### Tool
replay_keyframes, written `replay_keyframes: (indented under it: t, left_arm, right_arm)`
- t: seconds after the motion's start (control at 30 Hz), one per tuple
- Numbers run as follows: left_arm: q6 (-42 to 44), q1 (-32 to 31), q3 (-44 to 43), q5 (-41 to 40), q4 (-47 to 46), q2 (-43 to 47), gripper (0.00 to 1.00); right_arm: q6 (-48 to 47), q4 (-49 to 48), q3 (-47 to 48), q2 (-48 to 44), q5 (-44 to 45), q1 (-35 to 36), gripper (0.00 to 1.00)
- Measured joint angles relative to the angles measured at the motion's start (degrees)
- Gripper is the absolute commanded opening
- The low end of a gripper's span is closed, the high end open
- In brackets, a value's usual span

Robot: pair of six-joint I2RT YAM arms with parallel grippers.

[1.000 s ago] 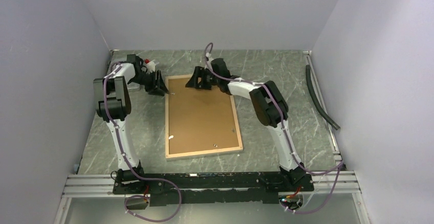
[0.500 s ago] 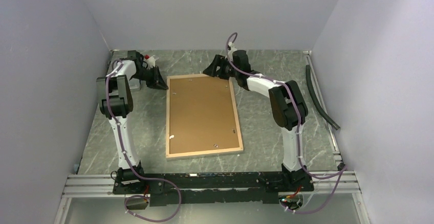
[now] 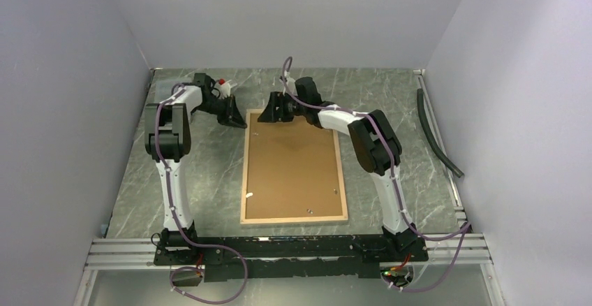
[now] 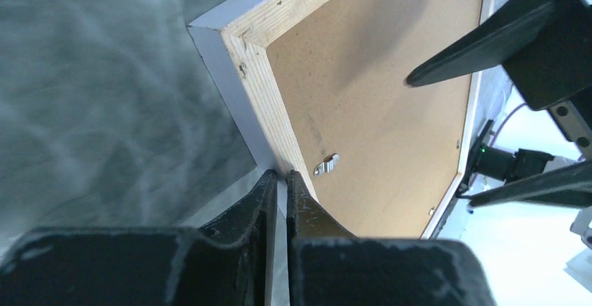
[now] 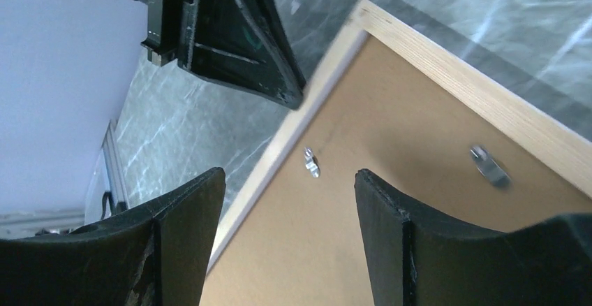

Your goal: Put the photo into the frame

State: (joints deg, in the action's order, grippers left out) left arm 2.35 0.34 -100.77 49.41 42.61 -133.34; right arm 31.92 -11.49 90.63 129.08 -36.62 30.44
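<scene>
The frame (image 3: 343,173) lies face down, its light wood back up, with the brown backing board (image 3: 293,163) and small clips (image 4: 325,165) inside. The photo is hidden. My left gripper (image 3: 241,121) is shut, its tips (image 4: 282,175) against the frame's silver left side (image 4: 230,82) near the far-left corner. My right gripper (image 3: 270,114) is open and empty, its midpoint (image 5: 290,180) just above the backing board (image 5: 391,215) at the far edge. The left fingers (image 5: 279,75) also show in the right wrist view, beside the frame's edge (image 5: 475,96).
A black hose (image 3: 436,135) lies along the right wall by a metal rail. A small red and white piece (image 3: 223,82) sits on the left gripper. Walls close in on the back, left and right.
The frame has slid right and squared up on the table. My left gripper moved right along its left edge. My right gripper swung back left over the frame's far edge.
</scene>
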Motion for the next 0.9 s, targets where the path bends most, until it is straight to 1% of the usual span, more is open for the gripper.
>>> replay_keyframes:
  t: [0.27,0.4,0.57,0.9]
  left_arm:
    - [0.3,-3.4,3.5,2.7,0.0,1.0,0.05]
    - [0.3,-3.5,4.8,3.1,-0.7,1.6,0.05]
    - [0.2,-3.5,5.4,3.2,-1.5,2.0,0.04]
    - [0.2,-3.5,5.9,3.0,-1.9,2.4,0.03]
  right_arm:
    - [-3.1,4.2,4.2,3.2,-3.1,2.3,0.71]
    - [-3.5,5.3,3.8,3.6,-3.1,3.0,0.7]
    - [-3.9,4.5,1.4,3.5,-3.5,3.2,0.7]
    - [-5.8,4.6,1.2,3.3,-4.0,3.4,0.7]
